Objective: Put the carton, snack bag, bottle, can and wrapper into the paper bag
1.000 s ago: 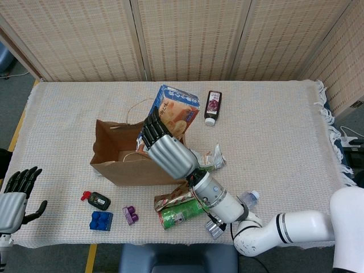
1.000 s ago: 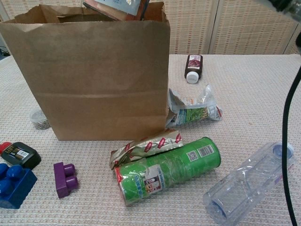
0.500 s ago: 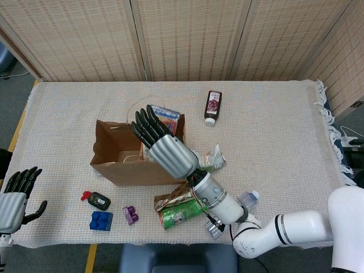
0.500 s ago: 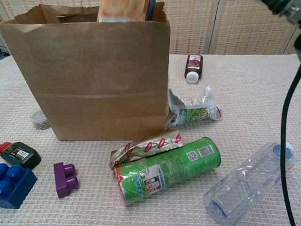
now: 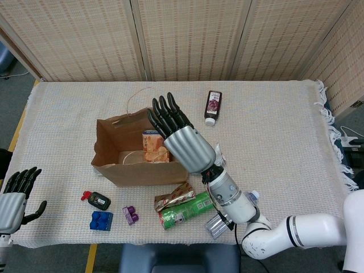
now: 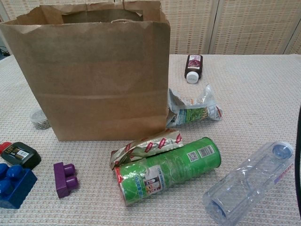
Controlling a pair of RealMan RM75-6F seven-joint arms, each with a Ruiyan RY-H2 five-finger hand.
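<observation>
The brown paper bag (image 5: 136, 170) (image 6: 94, 80) stands open at the table's left middle. The carton (image 5: 154, 148) lies inside it; the chest view hides it behind the bag's wall. My right hand (image 5: 183, 139) hovers open over the bag's right edge, fingers spread, holding nothing. In front of the bag lie the foil wrapper (image 5: 173, 197) (image 6: 146, 147) and the green can (image 5: 185, 210) (image 6: 169, 168) on its side. The snack bag (image 6: 193, 110) sits right of the bag. The clear bottle (image 6: 251, 183) lies at the front right. My left hand (image 5: 14, 196) is open, far left.
A small dark bottle (image 5: 212, 106) (image 6: 193, 67) lies at the back. A blue block (image 6: 14, 181), a purple block (image 6: 63, 179) and a black and red item (image 6: 19, 153) sit front left. The table's front edge is close in front of the can.
The carton has gone from my right hand down into the paper bag. That hand has let go, opened and drawn back to the right. The left hand has not moved.
</observation>
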